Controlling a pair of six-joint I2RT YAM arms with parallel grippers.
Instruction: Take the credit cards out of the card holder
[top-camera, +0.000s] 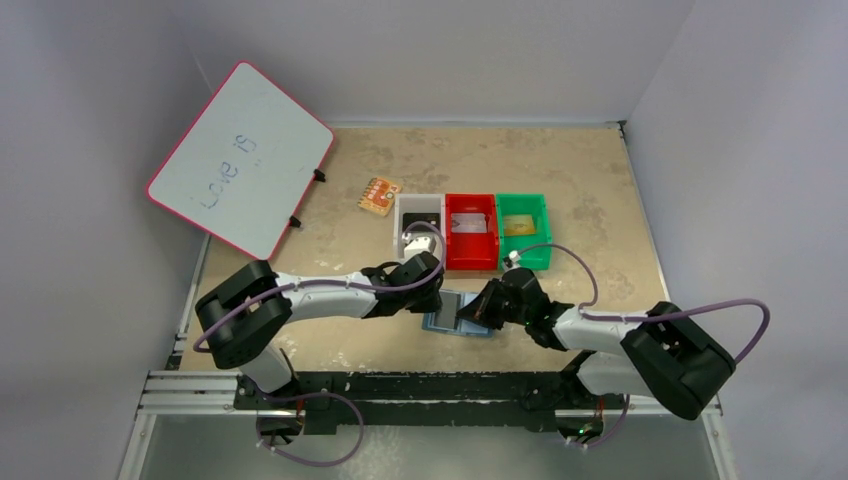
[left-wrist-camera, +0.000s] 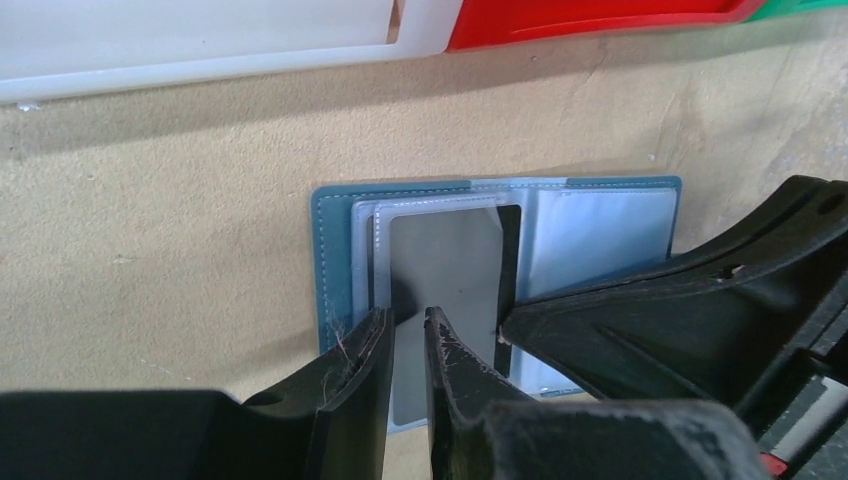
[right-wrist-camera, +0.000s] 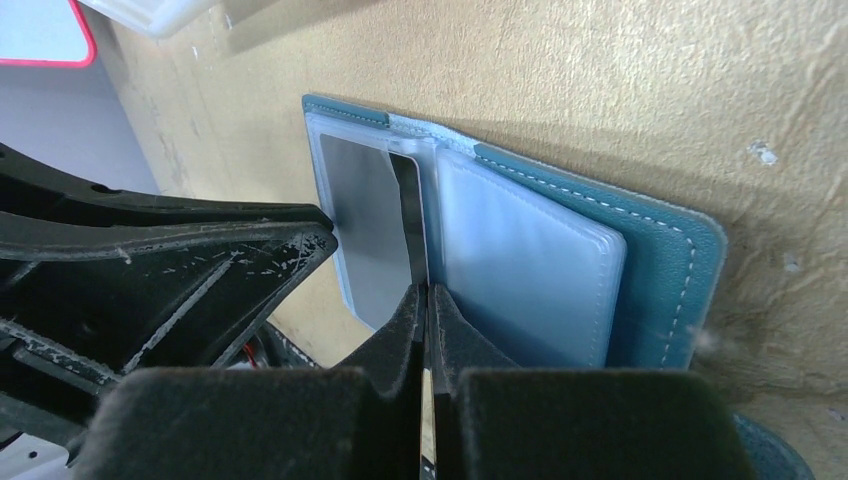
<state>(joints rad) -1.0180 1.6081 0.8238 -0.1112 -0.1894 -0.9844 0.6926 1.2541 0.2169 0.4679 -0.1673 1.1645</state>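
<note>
1. Mid-extraction: working at the card holder (top-camera: 446, 321), open flat on the worktop (top-camera: 580, 180), just robot-side of the red bin (top-camera: 470, 232).
2. Pinning its fold with the right claw (right-wrist-camera: 427, 292), pressed together.
3. Hovering the left claw (left-wrist-camera: 408, 318), narrowly spread, over the silver-grey card (left-wrist-camera: 450, 260).
4. Next, probably: nip the card's edge and draw it away from the bin.

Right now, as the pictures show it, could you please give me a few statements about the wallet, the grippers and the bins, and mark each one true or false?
1. The card holder lies open on the table. True.
2. The right gripper has its jaws wide open. False: they are shut, with the tips at the holder's middle fold.
3. The left gripper has its tips over a silver-grey card in the holder. True.
4. From the left, the bins stand green, red, white. False: white bin, red bin, green bin.
</note>
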